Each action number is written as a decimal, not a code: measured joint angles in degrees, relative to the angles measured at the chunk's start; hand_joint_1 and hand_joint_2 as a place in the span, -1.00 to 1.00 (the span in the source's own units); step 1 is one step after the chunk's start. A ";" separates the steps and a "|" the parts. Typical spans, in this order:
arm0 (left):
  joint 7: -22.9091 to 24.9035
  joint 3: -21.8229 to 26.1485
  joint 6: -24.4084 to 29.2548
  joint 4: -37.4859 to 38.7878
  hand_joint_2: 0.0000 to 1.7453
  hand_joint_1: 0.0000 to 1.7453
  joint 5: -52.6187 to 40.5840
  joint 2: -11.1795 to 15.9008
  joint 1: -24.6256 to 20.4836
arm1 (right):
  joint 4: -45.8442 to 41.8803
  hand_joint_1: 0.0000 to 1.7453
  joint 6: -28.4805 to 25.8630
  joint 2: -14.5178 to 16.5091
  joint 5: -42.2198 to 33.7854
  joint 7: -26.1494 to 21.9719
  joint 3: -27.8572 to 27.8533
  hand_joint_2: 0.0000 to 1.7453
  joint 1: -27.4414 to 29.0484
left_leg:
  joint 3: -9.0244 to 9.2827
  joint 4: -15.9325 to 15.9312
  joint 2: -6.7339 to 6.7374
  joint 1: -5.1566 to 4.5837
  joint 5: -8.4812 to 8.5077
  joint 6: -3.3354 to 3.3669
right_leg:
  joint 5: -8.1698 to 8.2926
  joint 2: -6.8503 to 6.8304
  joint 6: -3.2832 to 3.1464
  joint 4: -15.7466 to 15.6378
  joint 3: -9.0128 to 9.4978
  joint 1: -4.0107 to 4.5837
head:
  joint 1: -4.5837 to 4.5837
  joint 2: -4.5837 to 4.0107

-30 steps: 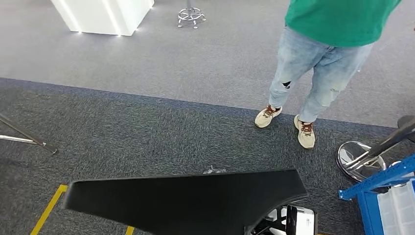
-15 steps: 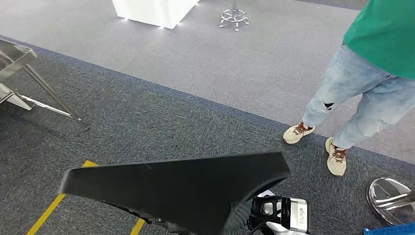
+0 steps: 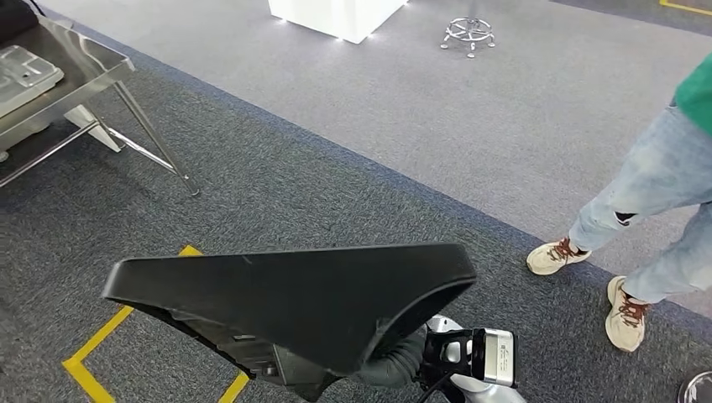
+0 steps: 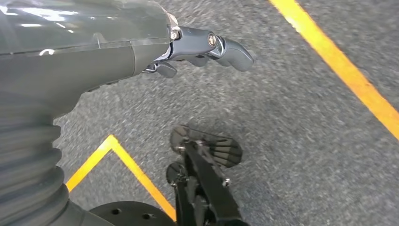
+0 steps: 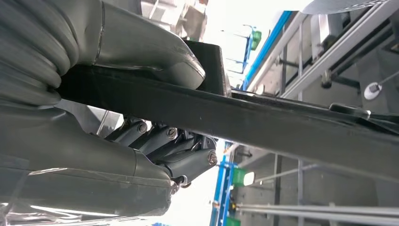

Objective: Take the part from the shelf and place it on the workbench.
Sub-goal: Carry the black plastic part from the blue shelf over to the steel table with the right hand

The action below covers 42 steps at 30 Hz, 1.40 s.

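While I look down at the dark carpet (image 3: 336,201), my right hand (image 5: 141,94) is clamped on the part (image 3: 294,302), a big flat black plastic panel w/ a wedge shape. In the head view it's held out in front of me, roughly level, wide end toward my right, tapering to a blunt tip on my left, above the floor. In the right wrist view the thick grey thumb (image 5: 155,56) presses one face of the panel's edge and the darker fingers (image 5: 174,146) curl against the other face, so the grip goes around the edge. My silver right forearm (image 3: 474,357) comes in under the panel's wide end.

My left hand (image 4: 197,47) hangs over the carpet, nothing in it, fingers loosely curled but apart.

Yellow tape (image 3: 109,336) marks a corner on the floor below the panel. A metal table (image 3: 75,84) stands at the far left w/ a grey tray (image 3: 25,75) on it. A person in light jeans & beige sneakers (image 3: 625,315) stands on my right, at the carpet's lighter strip. White block (image 3: 336,17) and a chrome stool base (image 3: 470,32) sit further off.
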 joint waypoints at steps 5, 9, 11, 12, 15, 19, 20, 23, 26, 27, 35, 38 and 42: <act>-0.52 -0.02 -0.32 -0.02 1.00 -1.00 -0.49 0.17 -0.16 | 0.06 0.78 0.11 0.01 0.21 -0.24 0.00 1.00 0.17 | 5.74 -11.69 3.54 -1.69 3.53 1.93 | -1.05 -3.19 0.97 -0.41 1.42 0.28 | 0.01 0.00; -0.68 -0.02 -0.62 -0.07 1.00 -1.00 -0.72 0.30 0.06 | -0.14 0.78 0.11 0.14 0.44 -0.26 0.00 1.00 0.31 | 7.65 -13.75 0.84 -1.01 4.28 2.86 | -2.89 0.27 2.06 1.93 1.41 -0.01 | 0.13 0.00; -0.74 -0.02 -0.71 -0.07 1.00 -1.00 -0.80 0.27 -0.33 | -0.25 0.78 0.08 0.07 0.52 -0.24 0.00 1.00 0.66 | 7.88 -13.94 -0.60 -0.87 4.33 3.18 | -5.78 3.16 2.24 8.58 -2.37 -0.16 | 0.21 -0.01; -0.76 -0.02 -0.74 -0.07 1.00 -1.00 -0.86 0.26 -0.49 | -0.27 0.78 0.06 0.03 0.57 -0.19 0.00 1.00 0.89 | 7.89 -13.88 -1.49 -0.85 4.26 3.28 | -6.76 3.60 2.35 11.94 -4.57 -0.19 | 0.25 -0.01; -0.77 -0.02 -0.79 -0.07 1.00 -1.00 -1.03 0.23 -0.48 | -0.28 0.78 0.07 0.00 0.64 -0.06 0.00 1.00 1.21 | 8.18 -13.38 -4.24 -0.75 3.75 3.06 | -3.00 4.05 2.55 11.00 -5.93 -0.37 | 0.24 0.00; -0.84 -0.05 -0.85 -0.07 1.00 -1.00 -1.19 0.20 -0.57 | -0.34 0.78 0.11 -0.05 0.68 0.02 -0.01 1.00 1.37 | 7.79 -12.10 -7.37 -0.49 2.68 1.98 | 2.30 8.67 2.32 0.34 -2.01 -0.84 | 0.22 0.00; -0.87 -0.06 -0.86 -0.07 1.00 -1.00 -1.21 0.20 -0.56 | -0.38 0.78 0.11 -0.06 0.70 0.03 -0.01 1.00 1.41 | 7.51 -12.08 -8.05 -0.35 2.63 1.57 | 2.06 8.82 2.11 0.12 -1.85 -0.73 | 0.21 0.00; -0.89 -0.06 -0.87 -0.08 1.00 -1.00 -1.33 0.22 -0.23 | -0.46 0.78 0.12 0.00 0.78 0.04 -0.02 1.00 1.38 | 7.26 -11.62 -7.36 -0.18 2.17 0.53 | 2.09 6.60 1.05 -0.87 -0.97 -0.79 | 0.05 0.00; -0.90 -0.06 -0.89 -0.09 1.00 -1.00 -1.40 0.22 -0.47 | -0.51 0.78 0.13 0.04 0.81 0.03 -0.02 1.00 1.53 | 3.18 -3.49 -1.77 -0.04 -1.75 -0.41 | 1.79 3.85 0.32 -1.55 0.08 -0.70 | -0.32 0.00; -0.90 -0.06 -0.90 -0.08 1.00 -1.00 -1.41 0.24 -0.57 | -0.51 0.78 0.13 0.04 0.81 0.03 -0.02 1.00 1.60 | 1.10 0.15 -1.00 0.16 -3.05 -0.69 | 1.59 2.89 0.28 -1.55 0.25 -0.62 | -0.31 0.00; -0.90 -0.08 -0.97 -0.08 1.00 -1.00 -1.47 0.26 -0.23 | -0.31 0.78 0.14 0.03 0.99 -0.17 -0.05 1.00 1.82 | 5.94 -12.39 4.35 -0.27 4.34 0.41 | -0.32 -2.61 1.80 -1.71 2.34 -0.27 | -0.26 0.00; -0.90 -0.08 -0.97 -0.09 1.00 -1.00 -1.48 0.23 -0.11 | -0.31 0.78 0.17 0.09 1.10 -0.21 -0.07 1.00 1.76 | 6.48 -13.16 2.13 -0.03 4.44 1.46 | -1.10 -2.66 2.90 -1.63 3.23 -0.41 | -0.21 0.00; -0.95 -0.08 -1.03 -0.09 1.00 -1.00 -1.40 0.15 -0.60 | -0.14 0.78 0.18 0.01 1.14 -0.25 -0.10 1.00 1.98 | 7.25 -13.81 -0.97 0.09 4.59 2.64 | -6.58 3.04 3.09 9.70 -2.42 -0.66 | -0.05 0.00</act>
